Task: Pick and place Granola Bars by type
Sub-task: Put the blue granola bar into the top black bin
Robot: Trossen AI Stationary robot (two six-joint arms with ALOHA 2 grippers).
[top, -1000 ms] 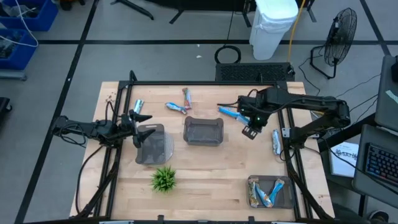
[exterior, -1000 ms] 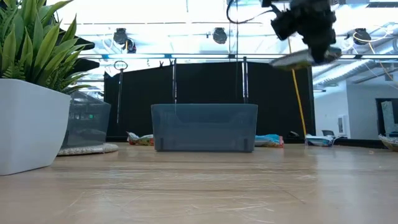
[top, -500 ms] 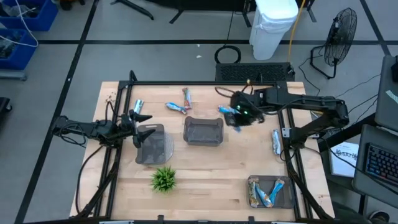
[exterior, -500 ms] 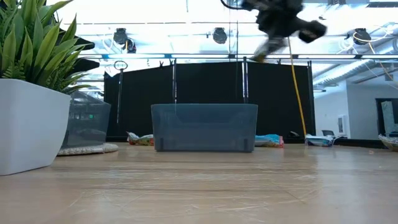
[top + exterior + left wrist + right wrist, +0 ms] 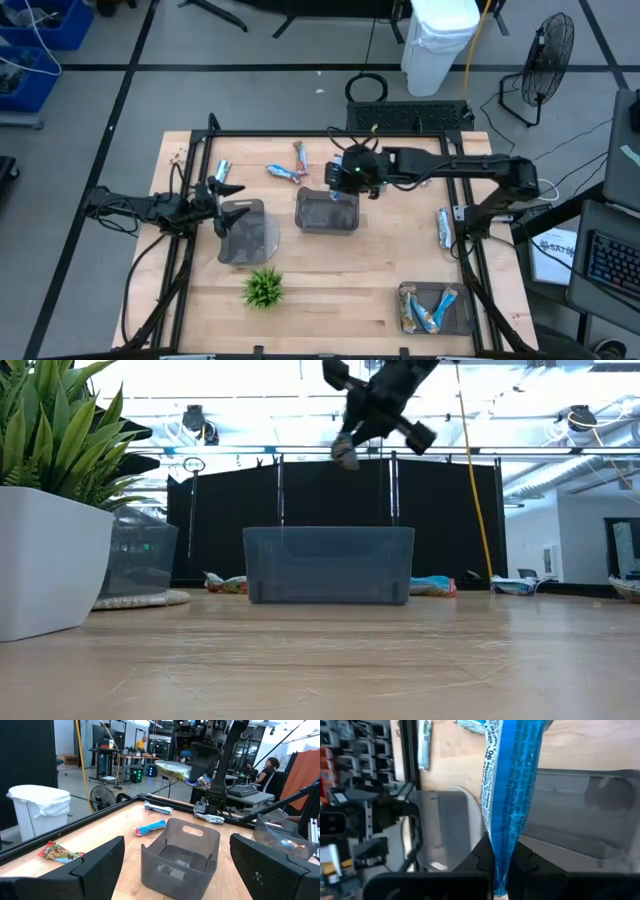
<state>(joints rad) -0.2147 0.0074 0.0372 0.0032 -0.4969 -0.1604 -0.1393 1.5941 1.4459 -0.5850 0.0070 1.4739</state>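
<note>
Right hand (image 5: 345, 180) grips blue bar (image 5: 507, 795) by one end, hanging lengthwise above middle tray (image 5: 327, 212); left hand (image 5: 222, 190) open, idle.

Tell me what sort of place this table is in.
Most likely a robotics lab or workshop. The wooden table stands on a grey floor marked with black tape, beside a floor fan and a white bin. The left wrist view shows equipment benches and a seated person behind.
</note>
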